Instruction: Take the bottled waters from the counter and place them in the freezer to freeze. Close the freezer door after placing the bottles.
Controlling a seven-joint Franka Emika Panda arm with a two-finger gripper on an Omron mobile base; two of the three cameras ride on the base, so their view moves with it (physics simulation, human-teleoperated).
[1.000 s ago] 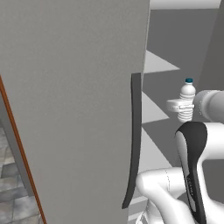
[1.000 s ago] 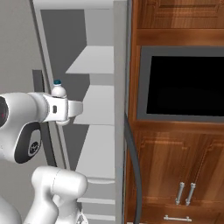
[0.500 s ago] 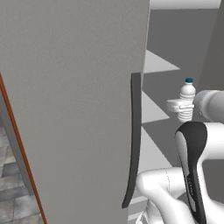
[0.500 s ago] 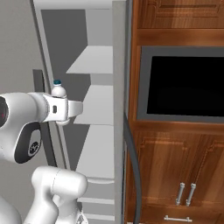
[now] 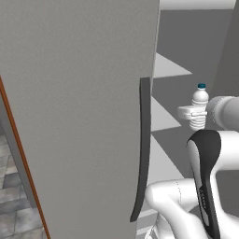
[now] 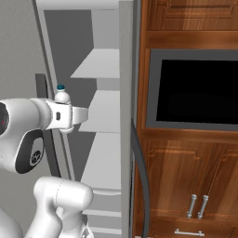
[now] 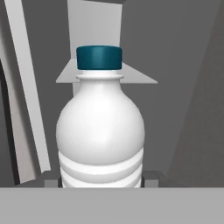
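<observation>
Holding a bottled water (image 7: pixel 100 127) upright, the gripper (image 5: pixel 198 114) has its jaws clenched on the ribbed body — we see it up at the open freezer (image 6: pixel 100 111), in front of the pale shelves (image 6: pixel 95 62). From the left base view we mostly get the freezer door (image 5: pixel 79 107) swung open with its dark handle (image 5: pixel 142 144). Over on the right base view we also get the black wall oven (image 6: pixel 197 88) and wooden cabinets (image 6: pixel 186 186) — neither shows from the left.
</observation>
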